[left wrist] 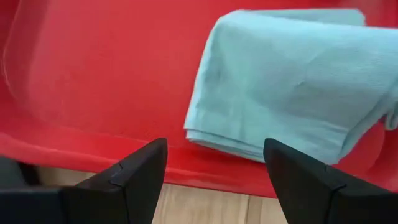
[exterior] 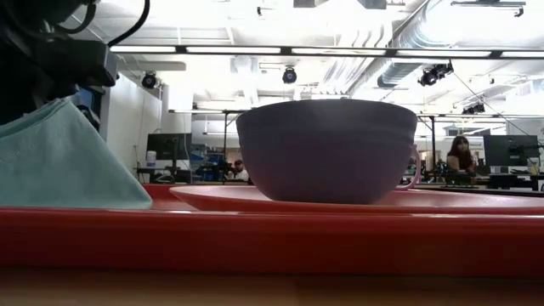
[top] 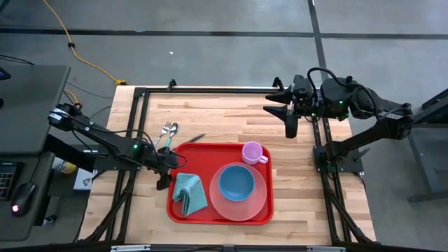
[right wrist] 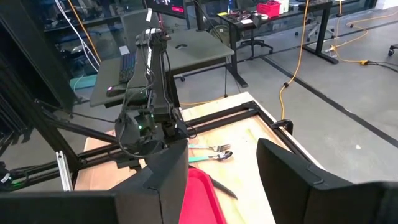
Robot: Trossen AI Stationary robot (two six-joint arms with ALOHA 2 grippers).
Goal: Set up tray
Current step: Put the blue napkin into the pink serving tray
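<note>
Left tool [top: 166, 175] is hovering w/ jaws wide, nothing held, at the 9 o'clock rim of the large red plastic rectangular tray [top: 183, 213], which is sitting mid-tabletop [top: 301, 203], toward 6 o'clock. Right tool [top: 290, 127] is waiting at 1 o'clock, jaws apart, empty. Tray is looking stiff, light but slick; it's carrying a folded teal cloth [top: 190, 192], a blue bowl [top: 236, 182] on a round pink plate [top: 238, 204], and a pink cup [top: 253, 152], so prob. best pinching the raised rim and keeping it level.

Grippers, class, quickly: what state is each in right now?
Left gripper: open, empty, at the tray's left edge near the cloth.
Right gripper: open, empty, raised.
</note>
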